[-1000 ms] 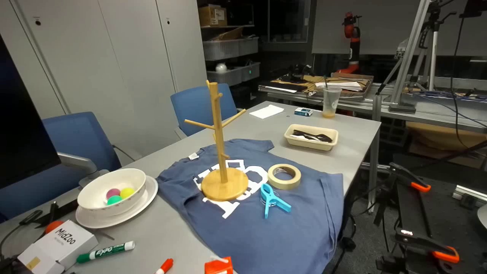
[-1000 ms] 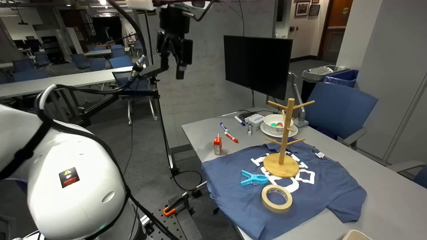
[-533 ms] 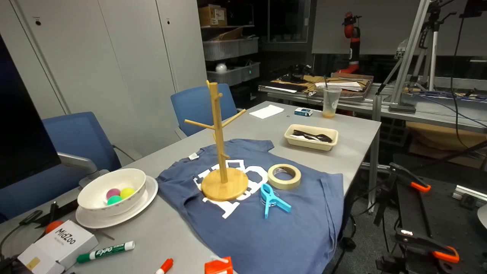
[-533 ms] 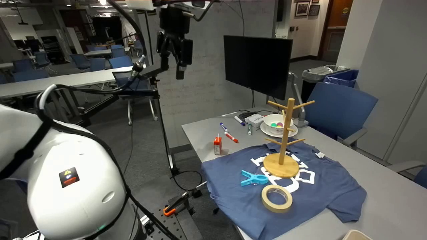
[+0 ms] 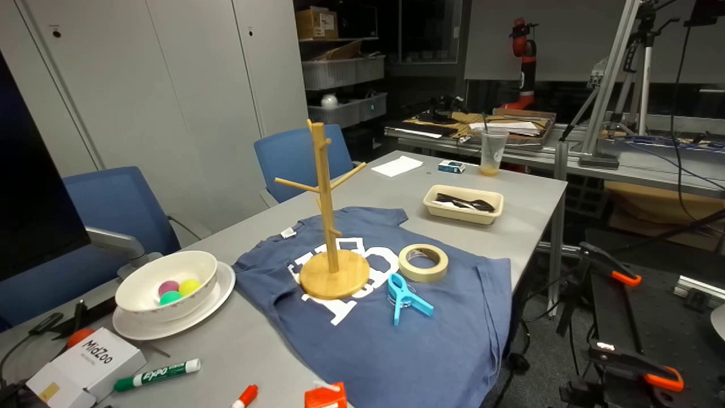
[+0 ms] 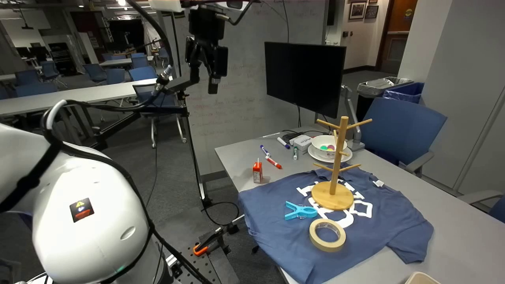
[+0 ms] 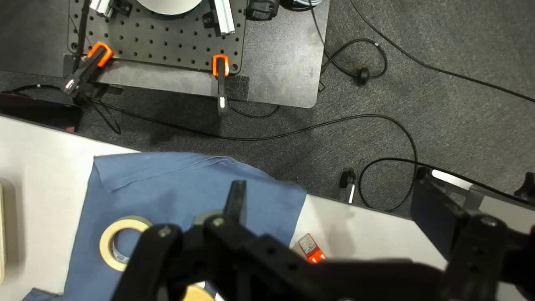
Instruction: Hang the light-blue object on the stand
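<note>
The light-blue object [image 5: 401,294] is a cyan plastic clip with splayed legs. It lies on the dark blue shirt, beside the stand's base, and also shows in an exterior view [image 6: 300,212]. In the wrist view it is hidden behind the gripper. The wooden stand [image 5: 325,204] is upright on the shirt with bare pegs, also in an exterior view [image 6: 337,165]. The wrist view shows only a sliver of its base [image 7: 196,294]. My gripper [image 6: 204,81] is high above and away from the table, fingers apart and empty; the wrist view shows the spread fingers [image 7: 334,209].
A tape ring [image 6: 327,245] lies beside the clip on the shirt [image 6: 272,201]. A red juice box [image 6: 257,173], several markers [image 5: 158,374] and a bowl [image 5: 198,290] on a plate stand near the table's end. A beige tray [image 5: 464,215] and a monitor [image 6: 305,79] are also there.
</note>
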You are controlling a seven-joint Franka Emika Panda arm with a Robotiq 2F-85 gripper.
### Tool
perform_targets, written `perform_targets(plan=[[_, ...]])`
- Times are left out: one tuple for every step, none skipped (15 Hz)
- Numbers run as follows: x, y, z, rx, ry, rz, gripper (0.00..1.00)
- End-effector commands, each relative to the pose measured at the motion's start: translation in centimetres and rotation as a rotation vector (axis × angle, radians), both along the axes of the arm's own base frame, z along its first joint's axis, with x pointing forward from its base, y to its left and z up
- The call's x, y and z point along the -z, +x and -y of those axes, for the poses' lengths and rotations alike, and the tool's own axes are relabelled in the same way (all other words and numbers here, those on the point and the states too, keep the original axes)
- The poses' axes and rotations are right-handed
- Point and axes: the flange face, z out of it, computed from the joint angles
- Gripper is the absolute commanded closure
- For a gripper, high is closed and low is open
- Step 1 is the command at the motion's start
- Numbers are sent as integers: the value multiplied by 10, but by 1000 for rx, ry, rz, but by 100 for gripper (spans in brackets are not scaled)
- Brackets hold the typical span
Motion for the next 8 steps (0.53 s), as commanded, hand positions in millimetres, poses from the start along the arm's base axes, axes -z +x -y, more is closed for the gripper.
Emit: perform_targets(plan=[[-1, 0, 0, 0, 0, -1, 0], [1, 4, 1, 0, -5, 8, 0], [4, 7, 2, -2, -8, 17, 0], [8, 12, 3, 1, -7, 29, 0], [13, 17, 4, 12, -7, 38, 0], [18, 24, 6, 23, -4, 52, 0], [23, 30, 5, 34, 2, 64, 0], [32, 36, 6, 48, 7, 79, 0]])
